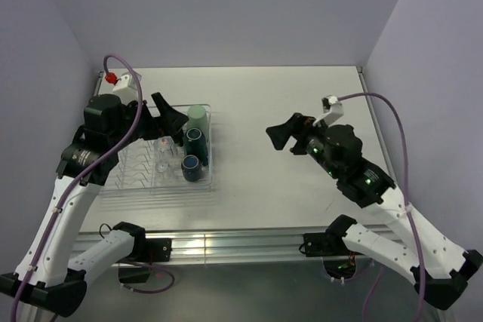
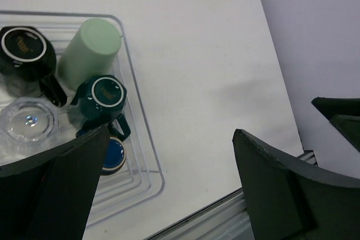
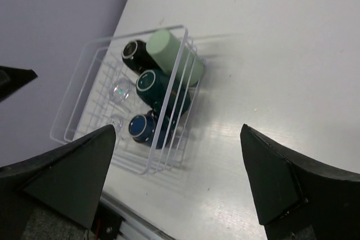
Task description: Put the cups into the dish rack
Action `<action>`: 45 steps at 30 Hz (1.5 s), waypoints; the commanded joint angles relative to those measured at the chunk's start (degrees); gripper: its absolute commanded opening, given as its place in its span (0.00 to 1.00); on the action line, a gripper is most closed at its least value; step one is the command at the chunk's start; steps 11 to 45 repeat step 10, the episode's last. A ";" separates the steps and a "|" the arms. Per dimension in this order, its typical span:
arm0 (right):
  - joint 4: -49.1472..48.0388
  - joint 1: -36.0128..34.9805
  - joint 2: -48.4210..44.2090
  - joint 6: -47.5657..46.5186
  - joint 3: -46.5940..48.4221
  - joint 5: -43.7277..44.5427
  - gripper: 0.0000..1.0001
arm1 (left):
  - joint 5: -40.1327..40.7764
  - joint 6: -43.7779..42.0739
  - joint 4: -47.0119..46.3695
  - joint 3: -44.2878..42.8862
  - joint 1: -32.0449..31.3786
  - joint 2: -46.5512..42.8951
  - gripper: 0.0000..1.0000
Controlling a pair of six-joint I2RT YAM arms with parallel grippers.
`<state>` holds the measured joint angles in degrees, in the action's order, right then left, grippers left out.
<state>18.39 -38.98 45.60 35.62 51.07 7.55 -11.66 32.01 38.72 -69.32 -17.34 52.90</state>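
At the near left of the table (image 1: 302,186), the dish rack (image 1: 124,180) is pictured with all six cups inside. The navy mug (image 1: 191,167) is set nearest along the rack's right side, followed by the dark green mug (image 1: 195,139) and, farthest back, the mint green tumbler (image 1: 198,116). One clear tumbler (image 3: 115,121) and a second clear tumbler (image 3: 121,89) are placed just left of the mugs, with the black mug (image 2: 25,54) behind them. The left end effector (image 2: 171,155) is held above the rack's far part, spread wide with nothing gripped. The right end effector (image 3: 178,150) is likewise wide apart and empty, well off to the rack's right. Loading is judged complete; the next move would call only for both arms to be drawn back without the rack being knocked.
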 commanded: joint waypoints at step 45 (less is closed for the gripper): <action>6.48 -0.04 -14.83 -2.13 1.05 13.62 1.00 | -4.07 -6.34 -6.11 1.02 -2.43 -2.46 0.99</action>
